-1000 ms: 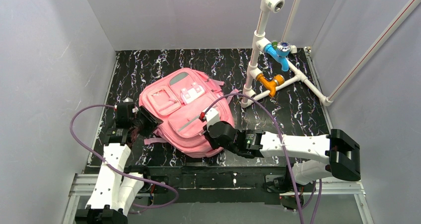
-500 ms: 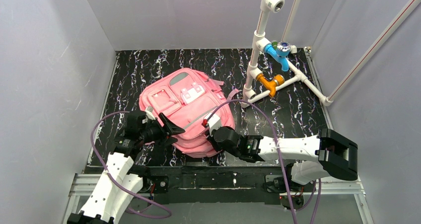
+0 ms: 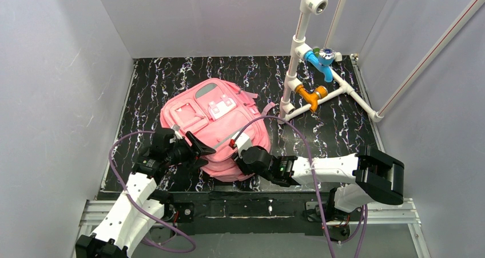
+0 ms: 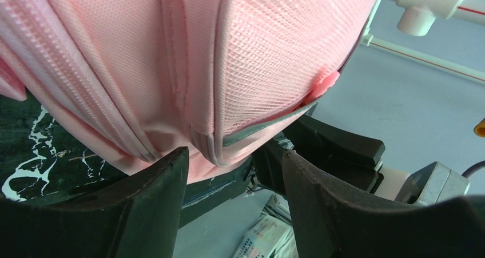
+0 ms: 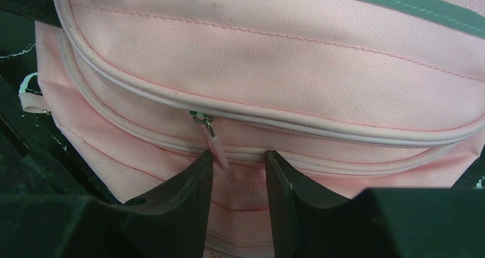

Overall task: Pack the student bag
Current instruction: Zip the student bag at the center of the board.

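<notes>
**Zipper pull in the gap of the right fingers, at the near end of the student bag**

Near the tabletop's near edge, the right fingers stand parted and grip nothing. The thin pink zipper pull hangs from its slider straight toward them, its tip just inside the gap and close to one finger. The zipper track curves crosswise to the fingers, so the next move probably depends on closing on the pull. This arm is the nearer one to it. The left fingers are also parted, with a corner seam on the bag's near-left flank at their mouth, unpinched. The bag lies left of centre, its long axis running near to far. Only the right wrist view shows the pull, because from above the wrist hides it. The top view alone shows the whole bag.
</notes>
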Motion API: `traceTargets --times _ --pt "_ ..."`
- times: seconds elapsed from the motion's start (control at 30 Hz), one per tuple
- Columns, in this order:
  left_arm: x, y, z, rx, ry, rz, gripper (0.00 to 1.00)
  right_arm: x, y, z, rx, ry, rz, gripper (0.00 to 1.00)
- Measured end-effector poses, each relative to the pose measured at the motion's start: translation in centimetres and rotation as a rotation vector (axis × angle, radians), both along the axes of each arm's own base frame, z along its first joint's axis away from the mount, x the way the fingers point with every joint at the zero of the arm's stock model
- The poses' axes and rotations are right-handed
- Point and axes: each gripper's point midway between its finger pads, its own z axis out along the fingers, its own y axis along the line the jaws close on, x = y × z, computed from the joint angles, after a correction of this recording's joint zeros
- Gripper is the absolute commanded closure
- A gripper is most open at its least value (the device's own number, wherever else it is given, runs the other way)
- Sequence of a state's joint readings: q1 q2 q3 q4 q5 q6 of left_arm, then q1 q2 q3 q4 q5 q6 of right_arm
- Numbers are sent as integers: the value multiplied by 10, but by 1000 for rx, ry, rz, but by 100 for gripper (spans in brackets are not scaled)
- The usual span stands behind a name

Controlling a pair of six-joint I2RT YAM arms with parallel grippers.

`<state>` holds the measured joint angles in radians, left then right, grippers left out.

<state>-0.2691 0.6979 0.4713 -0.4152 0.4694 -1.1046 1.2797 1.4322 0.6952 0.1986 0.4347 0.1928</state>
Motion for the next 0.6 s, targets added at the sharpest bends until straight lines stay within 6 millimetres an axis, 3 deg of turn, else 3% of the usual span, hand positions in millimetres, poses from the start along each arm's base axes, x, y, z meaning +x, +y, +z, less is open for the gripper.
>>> traceTargets --times 0.47,0.6 --pt "3 0 -15 -13 69 58 47 1 9 5 1 -22 14 52" --pt "6 2 -17 -8 75 77 53 3 18 13 18 -41 0 61"
